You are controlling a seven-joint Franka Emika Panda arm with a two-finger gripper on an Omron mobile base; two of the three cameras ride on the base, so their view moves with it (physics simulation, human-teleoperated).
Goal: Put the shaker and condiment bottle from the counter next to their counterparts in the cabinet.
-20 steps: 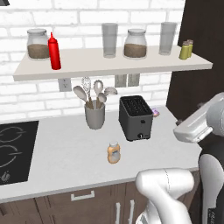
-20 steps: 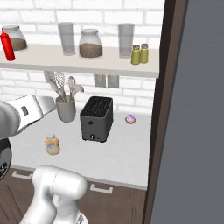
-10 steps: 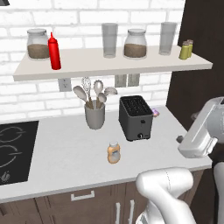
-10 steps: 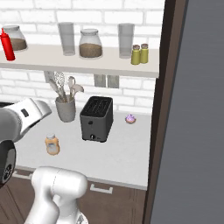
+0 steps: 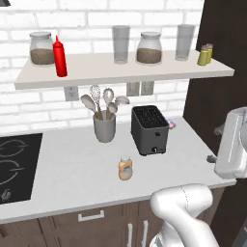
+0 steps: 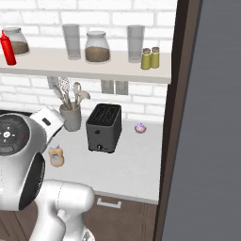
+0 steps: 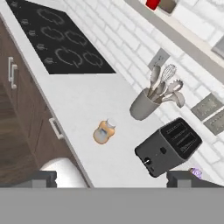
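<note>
The condiment bottle [image 5: 125,168] [image 6: 56,156] [image 7: 104,131], squat and orange-tan with a pale cap, stands upright on the counter [image 5: 72,178] in front of the utensil crock. Two olive-yellow shakers [image 5: 205,55] [image 6: 146,59] stand side by side at the right end of the open shelf [image 5: 96,72]. The red squeeze bottle [image 5: 60,57] [image 6: 6,48] is at the shelf's left end. My gripper [image 7: 113,180] is open and holds nothing. It looks down on the counter from high up, well away from the bottle.
A black toaster [image 5: 150,129] [image 7: 168,146] and a grey crock of utensils [image 5: 104,126] [image 7: 146,105] stand behind the bottle. The black hob [image 5: 14,169] lies at the left. Jars and glasses line the shelf. A dark tall panel [image 6: 207,117] bounds the counter on the right.
My arm has swung right and down in the left base view and come closer to the right base camera. Bottle, shakers and toaster have not moved.
</note>
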